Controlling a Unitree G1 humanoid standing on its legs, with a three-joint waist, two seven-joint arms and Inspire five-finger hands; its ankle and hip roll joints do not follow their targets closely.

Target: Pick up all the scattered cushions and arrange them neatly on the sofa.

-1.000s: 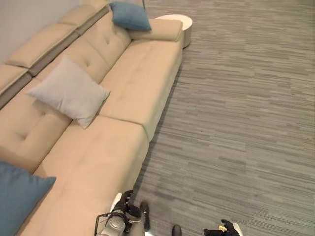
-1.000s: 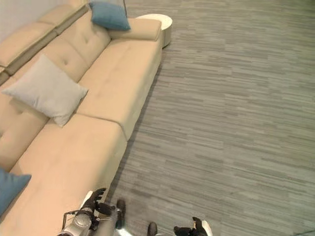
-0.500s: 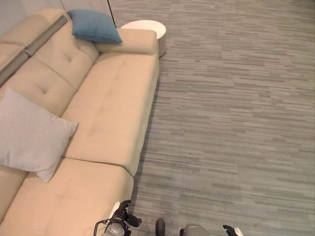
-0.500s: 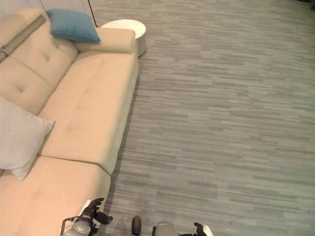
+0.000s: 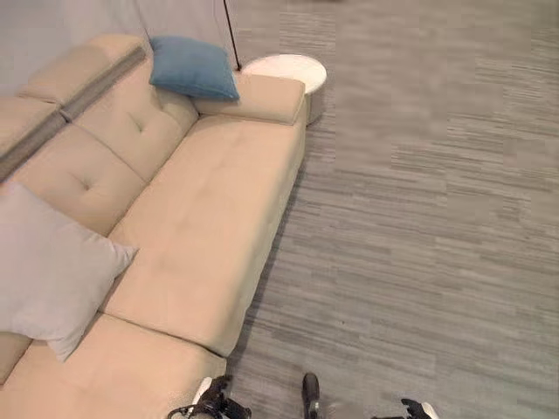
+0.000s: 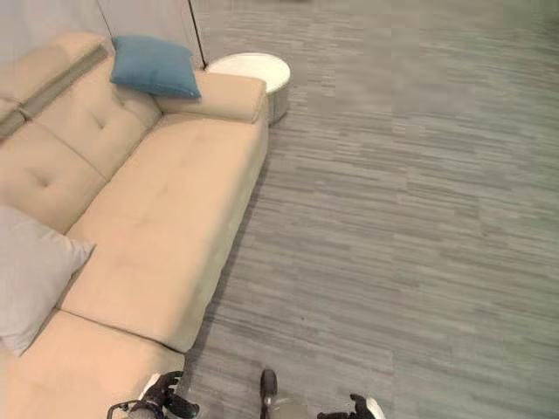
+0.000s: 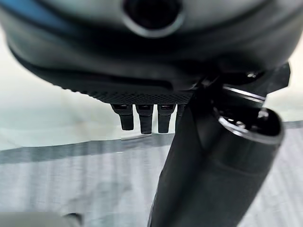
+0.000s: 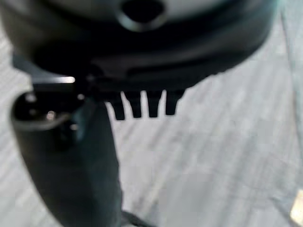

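Observation:
A blue cushion (image 5: 194,67) leans on the backrest at the far end of the beige sofa (image 5: 210,218), beside its armrest. A light grey cushion (image 5: 52,271) stands against the backrest nearer to me, at the left edge. My left hand (image 5: 214,406) hangs low by the sofa's front corner, and my right hand (image 5: 417,408) hangs over the carpet. In the left wrist view the left hand's fingers (image 7: 142,118) are straight and hold nothing. In the right wrist view the right hand's fingers (image 8: 142,104) are also straight over the carpet, holding nothing.
A round white side table (image 5: 284,70) stands past the sofa's far armrest, with a thin dark pole (image 5: 229,35) rising behind it. Grey striped carpet (image 5: 419,218) spreads to the right of the sofa.
The whole picture has shifted as the camera turned toward the sofa's far end; a second blue cushion at the lower left has left the view. Both hands stay low and hold nothing.

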